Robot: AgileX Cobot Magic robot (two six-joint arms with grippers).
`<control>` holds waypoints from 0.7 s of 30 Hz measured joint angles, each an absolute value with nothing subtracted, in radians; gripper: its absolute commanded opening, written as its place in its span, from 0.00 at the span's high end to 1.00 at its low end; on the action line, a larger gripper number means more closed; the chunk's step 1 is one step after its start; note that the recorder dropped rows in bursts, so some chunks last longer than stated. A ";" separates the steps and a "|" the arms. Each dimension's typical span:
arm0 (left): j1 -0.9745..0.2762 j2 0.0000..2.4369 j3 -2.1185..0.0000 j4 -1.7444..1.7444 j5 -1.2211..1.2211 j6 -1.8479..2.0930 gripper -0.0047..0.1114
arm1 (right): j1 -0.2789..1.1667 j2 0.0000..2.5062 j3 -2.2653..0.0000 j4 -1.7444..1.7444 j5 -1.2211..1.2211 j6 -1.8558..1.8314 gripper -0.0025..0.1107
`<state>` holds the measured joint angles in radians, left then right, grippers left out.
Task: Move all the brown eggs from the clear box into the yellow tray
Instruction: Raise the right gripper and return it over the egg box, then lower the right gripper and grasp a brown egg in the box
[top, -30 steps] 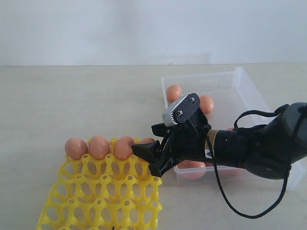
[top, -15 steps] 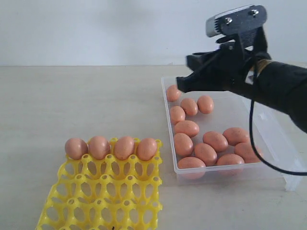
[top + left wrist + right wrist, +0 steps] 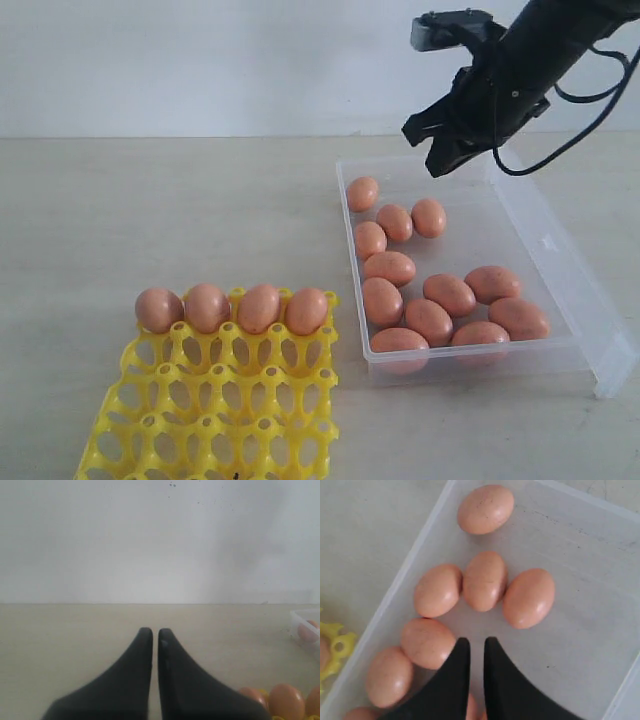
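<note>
Nearest you, the yellow tray sits flat on the worktop. Four brown eggs stand side by side in its far row, each close to the next.

Just beside the tray, on your right-arm side, the clear box lies with one short end toward the camera. Its flap lies along the outer long side. You can count twelve eggs inside. They are packed closely at the near end, and a looser group of four runs along the wall that faces the tray.

Your right pincer hangs high above the far end of the box, touching nothing. Its wrist camera looks straight down on the four far eggs. The fingers are drawn almost together, with only a thin slit between them, and they hold nothing.

Your left pincer does not appear in the exterior view. Its own camera shows it high over the bare worktop, with the tips nearly meeting and nothing between them. The tray's eggs are at one corner of that picture and a corner of the box at the edge. Behind everything is a plain white wall.
</note>
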<state>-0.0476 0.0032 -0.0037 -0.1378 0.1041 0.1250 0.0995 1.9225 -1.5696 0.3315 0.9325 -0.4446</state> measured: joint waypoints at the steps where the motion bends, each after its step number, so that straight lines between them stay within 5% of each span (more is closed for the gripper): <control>1: -0.048 0.003 -0.004 -0.138 0.104 0.125 0.92 | 0.099 1.950 -1.603 0.307 0.949 -0.447 0.75; 5: -0.048 0.003 -0.004 -0.138 0.104 0.125 0.92 | 0.099 2.030 -1.642 0.211 0.956 -0.396 0.40; 21: -0.048 0.003 -0.004 -0.138 0.104 0.125 0.92 | 0.099 2.172 -1.644 0.288 0.731 -0.267 0.48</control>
